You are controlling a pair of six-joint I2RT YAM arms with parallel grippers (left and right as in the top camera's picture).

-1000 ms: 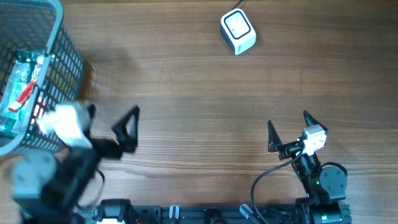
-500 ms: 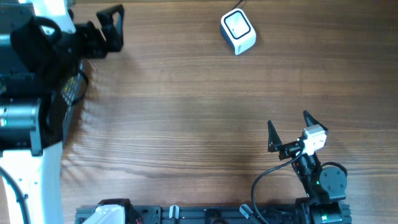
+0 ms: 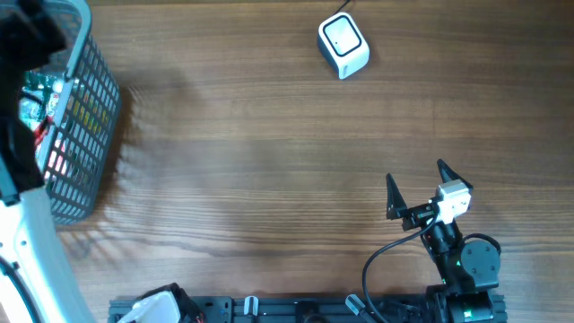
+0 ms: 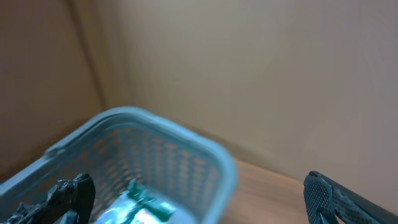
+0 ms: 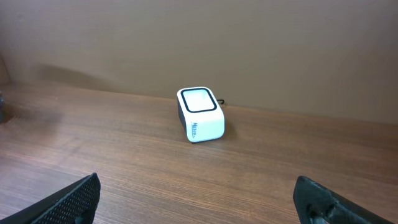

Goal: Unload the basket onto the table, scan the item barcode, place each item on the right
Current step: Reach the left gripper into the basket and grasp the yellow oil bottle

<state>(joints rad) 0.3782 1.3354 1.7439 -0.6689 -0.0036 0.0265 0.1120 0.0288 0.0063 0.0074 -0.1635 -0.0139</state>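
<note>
My left claw (image 4: 196,193) is spread wide, gripping nothing, and hangs over the blue basket (image 4: 180,140). The green packet (image 4: 142,208) lies inside, well below and ahead of my fingers. My right claw (image 5: 202,199) also gapes empty, with the white scanner (image 5: 200,115) well ahead of it on the table (image 5: 112,162).

1. The picture is blurred, so fine detail is lost.
2. A pale blue mesh basket (image 4: 186,146) fills the lower left, its rounded rim curving across the middle.
3. Inside it lies a green and white packet (image 4: 144,206); its print cannot be read.
4. The left gripper (image 4: 202,199) hangs above the basket, jaws spread wide with nothing between them; one dark fingertip (image 4: 71,194) shows at each bottom corner.
5. A strip of wooden table (image 4: 267,186) shows right of the basket.
6. A plain tan wall (image 4: 249,74) fills the background.
</note>
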